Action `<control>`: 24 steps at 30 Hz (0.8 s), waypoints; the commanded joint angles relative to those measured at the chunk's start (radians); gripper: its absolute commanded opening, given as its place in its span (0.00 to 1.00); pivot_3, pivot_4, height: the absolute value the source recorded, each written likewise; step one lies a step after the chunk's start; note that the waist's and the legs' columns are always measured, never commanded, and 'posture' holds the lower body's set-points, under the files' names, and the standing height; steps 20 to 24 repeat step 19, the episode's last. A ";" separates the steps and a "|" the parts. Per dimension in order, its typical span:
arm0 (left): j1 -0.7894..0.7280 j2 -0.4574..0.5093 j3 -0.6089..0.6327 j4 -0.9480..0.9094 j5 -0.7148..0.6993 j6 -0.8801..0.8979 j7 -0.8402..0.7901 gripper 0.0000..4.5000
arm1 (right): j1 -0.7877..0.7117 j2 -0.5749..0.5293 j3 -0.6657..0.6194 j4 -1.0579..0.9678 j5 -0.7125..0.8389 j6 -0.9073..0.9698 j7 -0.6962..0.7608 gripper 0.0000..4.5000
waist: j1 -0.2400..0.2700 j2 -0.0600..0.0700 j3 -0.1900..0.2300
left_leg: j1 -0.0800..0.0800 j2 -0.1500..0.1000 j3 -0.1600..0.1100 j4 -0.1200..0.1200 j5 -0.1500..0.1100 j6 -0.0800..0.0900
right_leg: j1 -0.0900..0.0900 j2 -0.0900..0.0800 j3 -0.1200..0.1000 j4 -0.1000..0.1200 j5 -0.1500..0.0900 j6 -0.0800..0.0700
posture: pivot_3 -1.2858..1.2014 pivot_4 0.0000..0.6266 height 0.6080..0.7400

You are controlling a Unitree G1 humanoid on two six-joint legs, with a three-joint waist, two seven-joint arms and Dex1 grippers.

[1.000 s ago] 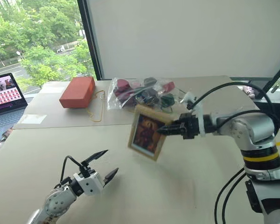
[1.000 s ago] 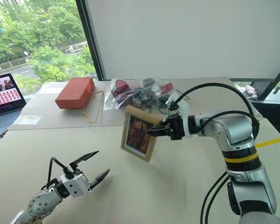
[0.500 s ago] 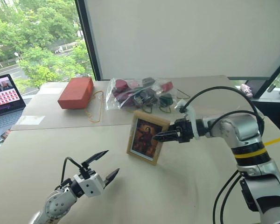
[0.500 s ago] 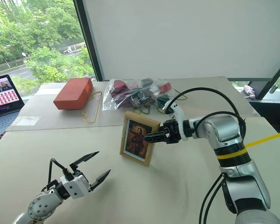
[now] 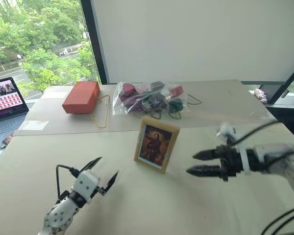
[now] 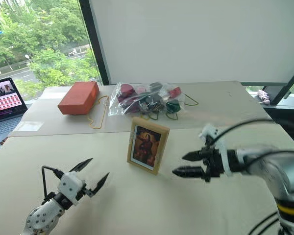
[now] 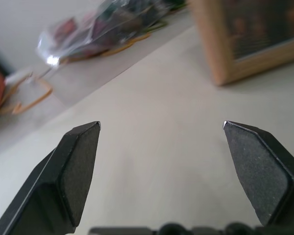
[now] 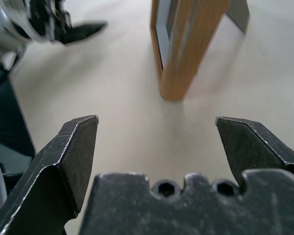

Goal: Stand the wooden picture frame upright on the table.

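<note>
Frame (image 5: 156, 142) stands upright on the table (image 5: 137, 196), just ahead of the spread, empty right gripper (image 5: 196, 163); task looks done, the arm needing only to withdraw clear, left gripper (image 5: 104, 172) also spread wide

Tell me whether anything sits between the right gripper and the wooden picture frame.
Nothing visible does. The small light-wood picture frame stands upright on the pale beige table, and only bare tabletop lies between it and the open right gripper.
</note>
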 commanded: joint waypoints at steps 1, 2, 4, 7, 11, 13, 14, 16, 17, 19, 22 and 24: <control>-0.035 -0.054 0.050 -0.096 -0.049 0.191 0.092 0.96 | 0.065 0.227 -0.052 -0.055 -0.208 -0.073 -0.415 0.99 | -0.001 -0.001 0.000 | 0.000 0.000 0.000 0.001 0.000 0.000 | 0.000 0.000 0.001 0.002 0.000 0.000 | 0.52 0.24 1.00; -0.045 -0.068 0.048 -0.103 -0.031 0.207 0.108 0.96 | 0.093 0.347 -0.079 -0.058 -0.303 -0.138 -0.578 0.99 | 0.002 -0.002 -0.001 | 0.001 0.000 0.000 0.001 0.000 -0.001 | 0.000 0.000 0.001 0.004 0.000 0.000 | 0.52 0.24 1.00; -0.060 -0.094 0.048 -0.113 -0.028 0.251 0.128 0.96 | 0.145 0.484 -0.083 -0.084 -0.429 -0.261 -0.753 0.99 | 0.005 -0.002 -0.001 | 0.001 0.000 -0.002 0.001 0.002 -0.003 | -0.002 0.001 0.001 0.007 0.000 -0.001 | 0.52 0.24 1.00; -0.090 -0.141 0.050 -0.103 -0.042 0.314 0.157 0.96 | 0.262 0.546 0.053 -0.103 -0.565 -0.500 -0.804 0.99 | 0.014 0.000 -0.001 | -0.001 -0.003 -0.001 0.000 0.006 -0.011 | -0.004 -0.002 0.003 0.008 0.000 0.000 | 0.52 0.24 1.00; -0.142 -0.181 0.056 -0.072 -0.015 0.325 0.187 0.96 | 0.331 0.622 0.099 -0.009 -0.642 -0.689 -0.852 0.99 | 0.002 -0.001 -0.001 | 0.000 -0.003 -0.001 -0.001 0.006 -0.011 | -0.004 -0.001 0.003 0.007 0.000 0.001 | 0.52 0.24 1.00; -0.161 -0.194 0.063 -0.062 -0.006 0.324 0.195 0.96 | 0.343 0.636 0.094 0.029 -0.663 -0.752 -0.858 0.99 | 0.001 -0.001 -0.001 | 0.001 -0.002 -0.001 -0.001 0.006 -0.011 | -0.003 -0.001 0.003 0.005 0.000 0.000 | 0.52 0.24 1.00; -0.168 -0.200 0.069 -0.061 -0.011 0.327 0.198 0.96 | 0.345 0.635 0.089 0.045 -0.669 -0.772 -0.854 0.99 | 0.000 -0.001 -0.001 | 0.001 -0.002 -0.001 -0.001 0.006 -0.011 | -0.003 -0.001 0.003 0.005 0.000 0.000 | 0.52 0.24 1.00; -0.175 -0.206 0.073 -0.059 -0.009 0.328 0.202 0.96 | 0.348 0.633 0.083 0.071 -0.677 -0.800 -0.847 0.99 | 0.000 -0.001 -0.001 | 0.001 -0.002 -0.001 -0.001 0.006 -0.011 | -0.003 0.000 0.003 0.005 0.000 0.000 | 0.52 0.24 1.00; -0.176 -0.208 0.073 -0.059 -0.008 0.330 0.198 0.96 | 0.350 0.632 0.085 0.078 -0.681 -0.807 -0.841 0.99 | 0.000 -0.001 -0.001 | 0.001 -0.002 -0.001 -0.001 0.006 -0.011 | -0.003 0.000 0.003 0.005 -0.001 0.000 | 0.52 0.24 1.00; -0.176 -0.209 0.070 -0.063 0.000 0.330 0.193 0.96 | 0.352 0.626 0.092 0.086 -0.691 -0.818 -0.832 0.99 | 0.000 -0.001 -0.001 | 0.001 -0.002 -0.001 -0.001 0.006 -0.011 | -0.003 0.000 0.003 0.005 -0.001 0.000 | 0.52 0.24 1.00; -0.176 -0.209 0.070 -0.063 0.000 0.330 0.193 0.96 | 0.352 0.626 0.092 0.086 -0.691 -0.818 -0.832 0.99 | 0.000 -0.001 -0.001 | 0.001 -0.002 -0.001 -0.001 0.006 -0.011 | -0.003 0.000 0.003 0.005 -0.001 0.000 | 0.52 0.24 1.00; -0.176 -0.209 0.070 -0.063 0.000 0.330 0.193 0.96 | 0.352 0.626 0.092 0.086 -0.691 -0.818 -0.832 0.99 | 0.000 -0.001 -0.001 | 0.001 -0.002 -0.001 -0.001 0.006 -0.011 | -0.003 0.000 0.003 0.005 -0.001 0.000 | 0.52 0.24 1.00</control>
